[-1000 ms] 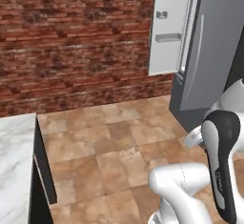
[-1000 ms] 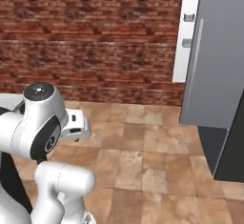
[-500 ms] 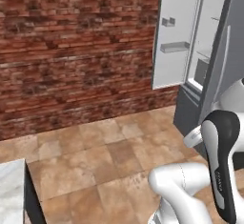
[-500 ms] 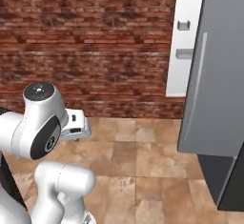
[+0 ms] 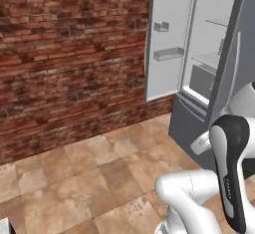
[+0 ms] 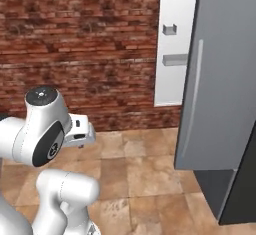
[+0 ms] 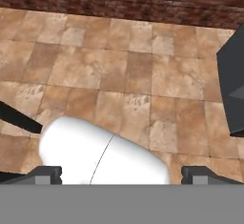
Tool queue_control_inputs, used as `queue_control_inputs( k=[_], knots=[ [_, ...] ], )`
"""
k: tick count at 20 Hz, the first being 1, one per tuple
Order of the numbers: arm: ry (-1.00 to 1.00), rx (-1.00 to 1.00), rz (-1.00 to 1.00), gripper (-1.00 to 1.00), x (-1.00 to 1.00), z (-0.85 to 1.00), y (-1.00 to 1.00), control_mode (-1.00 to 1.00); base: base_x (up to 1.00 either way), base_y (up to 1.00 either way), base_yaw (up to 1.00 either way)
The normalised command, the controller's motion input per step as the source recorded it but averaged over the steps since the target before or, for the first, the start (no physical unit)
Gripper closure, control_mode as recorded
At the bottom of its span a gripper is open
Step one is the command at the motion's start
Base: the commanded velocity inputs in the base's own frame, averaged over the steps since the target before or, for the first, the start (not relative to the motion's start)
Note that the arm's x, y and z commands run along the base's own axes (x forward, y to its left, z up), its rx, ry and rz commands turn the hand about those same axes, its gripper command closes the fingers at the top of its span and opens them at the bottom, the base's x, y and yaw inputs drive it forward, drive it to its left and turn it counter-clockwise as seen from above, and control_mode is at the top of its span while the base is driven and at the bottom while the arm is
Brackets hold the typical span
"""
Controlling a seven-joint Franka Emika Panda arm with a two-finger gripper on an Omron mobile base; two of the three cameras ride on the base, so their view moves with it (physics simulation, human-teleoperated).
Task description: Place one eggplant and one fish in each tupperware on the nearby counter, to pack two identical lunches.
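Note:
My gripper (image 7: 123, 173) points down at the tiled floor, and its two dark fingertips (image 7: 47, 173) stand far apart at the bottom of the hand view with nothing between them, so it is open. The arm (image 6: 45, 134) is folded close over the base. A pale sliver at the lower left corner is the edge of the counter (image 5: 3, 226). Eggplant, fish and tupperware are out of view.
An open fridge (image 5: 214, 63) stands ahead on the right, its white inner door (image 5: 169, 39) carrying small bins. Its grey outer door (image 6: 215, 79) looms close on the right. A brick wall (image 5: 69, 54) runs behind, above brown floor tiles (image 5: 99, 168).
Both base views have swung with the base: the counter slid off to the left and the fridge came in larger on the right. The arm keeps its folded pose and the gripper stays open.

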Motion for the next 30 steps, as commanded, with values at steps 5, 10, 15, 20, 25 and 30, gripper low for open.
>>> queue_control_inputs(
  k=[5, 10, 15, 20, 25, 30],
  knots=[
    [0.0, 0.0, 0.0, -1.0, 0.0, 0.0, 0.0, 1.0, 0.65, 0.17, -0.32],
    [0.0, 0.0, 0.0, -1.0, 0.0, 0.0, 0.0, 1.0, 1.0, 0.38, -0.21],
    [0.0, 0.0, 0.0, -1.0, 0.0, 0.0, 0.0, 1.0, 0.79, 0.0, -0.25],
    [0.0, 0.0, 0.0, -1.0, 0.0, 0.0, 0.0, 1.0, 0.41, -0.1, -0.31],
    [0.0, 0.0, 0.0, -1.0, 0.0, 0.0, 0.0, 1.0, 0.59, 0.0, -0.36],
    [0.0, 0.0, 0.0, -1.0, 0.0, 0.0, 0.0, 1.0, 0.71, 0.02, -0.41]
  ],
)
